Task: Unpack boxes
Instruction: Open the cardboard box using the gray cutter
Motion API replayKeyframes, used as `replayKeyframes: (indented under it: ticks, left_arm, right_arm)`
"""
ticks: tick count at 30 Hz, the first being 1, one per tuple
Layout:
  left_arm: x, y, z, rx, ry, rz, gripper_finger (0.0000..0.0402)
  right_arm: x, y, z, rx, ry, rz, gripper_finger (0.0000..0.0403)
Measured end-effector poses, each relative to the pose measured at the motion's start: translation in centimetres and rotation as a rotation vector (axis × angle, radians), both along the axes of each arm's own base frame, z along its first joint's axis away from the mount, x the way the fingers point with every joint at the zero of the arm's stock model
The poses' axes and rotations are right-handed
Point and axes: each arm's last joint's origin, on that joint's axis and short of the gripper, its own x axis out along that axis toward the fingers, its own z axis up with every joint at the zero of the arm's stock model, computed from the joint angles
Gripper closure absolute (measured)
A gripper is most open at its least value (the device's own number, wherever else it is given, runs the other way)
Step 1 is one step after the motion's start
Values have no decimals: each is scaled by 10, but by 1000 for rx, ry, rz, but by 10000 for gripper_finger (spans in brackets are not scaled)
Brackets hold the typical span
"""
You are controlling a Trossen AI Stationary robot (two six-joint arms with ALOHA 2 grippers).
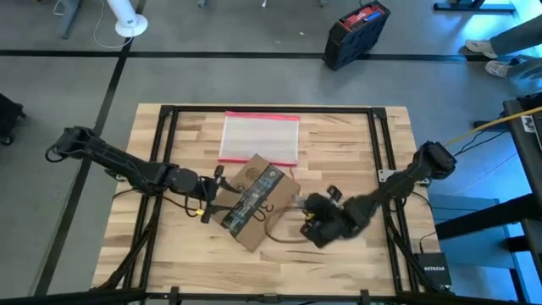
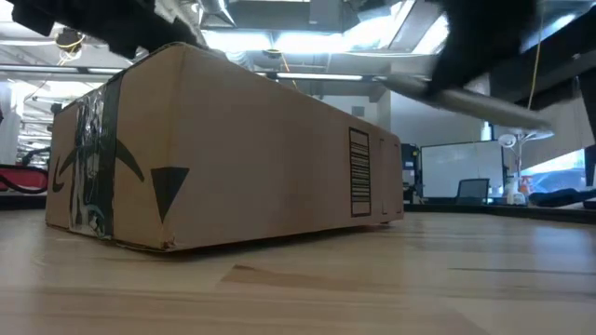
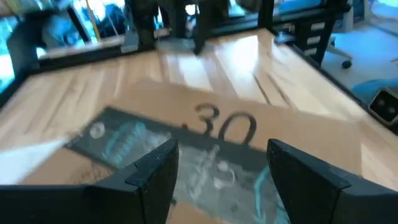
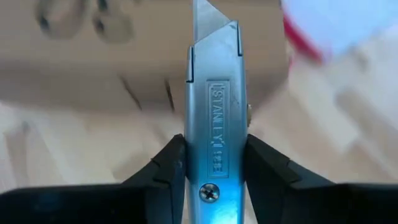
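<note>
The brown box (image 1: 258, 201) lay flat near the middle of the wooden table (image 1: 356, 144), turned at a slant. A strip of black tape (image 1: 251, 198) ran along its top, and the flaps looked shut under it. A black printed barcode showed on one side wall.

The right gripper (image 4: 214, 163) was squeezed tight on a silver utility knife (image 4: 214, 106). The blade (image 4: 203, 14) stuck out and pointed at the side of the box. From above, this gripper (image 1: 315, 222) sat just beside the right edge of the box. Whether the blade tip touched the cardboard could not be told.

The left gripper (image 3: 221, 165) had its fingers (image 3: 152, 171) spread wide, with nothing between them. It hung low over the taped top, at the box's left end (image 1: 216, 186).

The step in hand looked like cutting the tape. To do it well, the blade would need to go only a little way in, so it cut tape and not what was inside. It should follow the tape line straight. The left gripper would do best to press the box down so it could not slide, and to keep away from the blade's path.

A clear pouch with a pink-red edge (image 1: 260, 135) lay behind the box, right up against it. A black and red case (image 1: 356, 32) stood on the floor beyond the table.
</note>
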Motion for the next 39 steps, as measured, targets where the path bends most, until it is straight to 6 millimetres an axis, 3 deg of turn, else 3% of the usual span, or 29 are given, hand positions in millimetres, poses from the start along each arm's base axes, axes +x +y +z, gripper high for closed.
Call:
replayKeyframes:
  ticks: [6, 10, 18, 25, 33, 39]
  left_arm:
    - [-5, -7, -6, -23, 70, -21, 166]
    - [-7, -13, -6, -29, 76, -43, 166]
    - [-8, -17, -6, -19, 68, -21, 166]
    - [-8, -16, -6, -21, 64, -16, 166]
    - [-7, -14, -4, 22, 33, 62, 166]
    - [-5, -8, -2, 68, 4, 131, 166]
  right_arm:
    - [39, -36, 34, 7, -82, 96, 277]
    - [58, -63, 42, 51, -132, 147, 277]
    - [91, -107, 15, 173, -127, 197, 276]
    - [111, -109, -11, 207, -121, 298, 251]
    - [113, -109, -5, 184, -149, 324, 179]
    - [111, -106, 3, 168, -94, 313, 179]
